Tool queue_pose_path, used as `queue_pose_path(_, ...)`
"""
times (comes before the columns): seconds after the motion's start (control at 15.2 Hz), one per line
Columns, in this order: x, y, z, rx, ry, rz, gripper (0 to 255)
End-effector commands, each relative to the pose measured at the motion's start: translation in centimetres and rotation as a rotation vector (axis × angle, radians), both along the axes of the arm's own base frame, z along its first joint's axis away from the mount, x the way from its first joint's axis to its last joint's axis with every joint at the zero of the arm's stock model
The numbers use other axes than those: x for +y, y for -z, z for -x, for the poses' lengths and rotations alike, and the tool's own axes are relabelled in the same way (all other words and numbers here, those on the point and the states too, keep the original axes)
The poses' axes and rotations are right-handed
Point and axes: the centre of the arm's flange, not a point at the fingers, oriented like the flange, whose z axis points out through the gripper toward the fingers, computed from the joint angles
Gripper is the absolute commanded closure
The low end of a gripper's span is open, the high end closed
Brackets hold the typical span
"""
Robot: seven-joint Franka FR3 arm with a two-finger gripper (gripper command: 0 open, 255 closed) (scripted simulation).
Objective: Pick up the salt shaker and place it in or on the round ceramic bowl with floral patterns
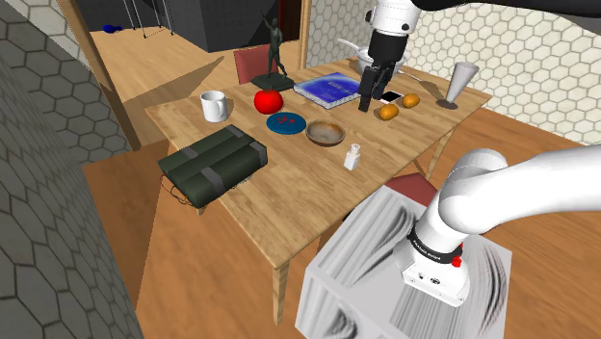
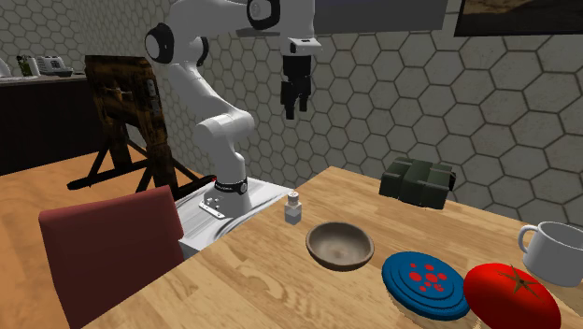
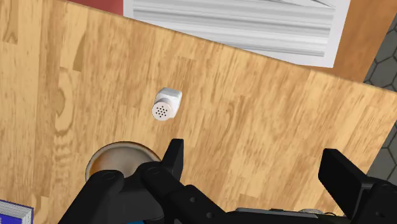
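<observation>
**Claw.** The claw (image 3: 251,153) is wide open, its two fingers (image 3: 173,156) well apart. It holds nothing and touches nothing. In the second exterior view the claw (image 2: 295,103) hangs high above the table (image 2: 280,271), pointing down.

**Task items.** The salt shaker (image 3: 167,105) stands upright on bare wood. It is below the claw and outside the gap between the fingers, on the stand's (image 3: 235,25) side. The blue dish (image 1: 286,122), patterned with red spots, sits on the table further from the stand than the claw. A plain brown bowl (image 1: 326,133) lies between this dish and the shaker (image 1: 353,156), touching neither.

**Differences between views.**
- The wrist view looks down onto the shaker's perforated top, and the fingers partly cover the brown bowl (image 3: 121,159).
- The shoulder view puts the claw (image 1: 371,91) over the far part of the table, near a blue book (image 1: 332,89) and two oranges (image 1: 388,112).
- The second exterior view shows the height between the claw and the shaker (image 2: 294,208).

**Edges and room.** The shaker is near the table edge that faces the stand (image 1: 405,279), with open wood on every side. A dark bag (image 1: 212,164) lies well apart from it. The mug (image 1: 214,105) and the tomato (image 1: 268,99) lie beyond the dish.
</observation>
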Motion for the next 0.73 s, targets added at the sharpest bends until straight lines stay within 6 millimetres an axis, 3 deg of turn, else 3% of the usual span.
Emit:
queue_pose_path(0.0, 0.0, 0.0, 0.0, 0.0, 0.0, 0.0, 0)
queue_pose_path(0.66, -3.5, 12.2, -0.7, -0.052, 0.136, 0.086, 0)
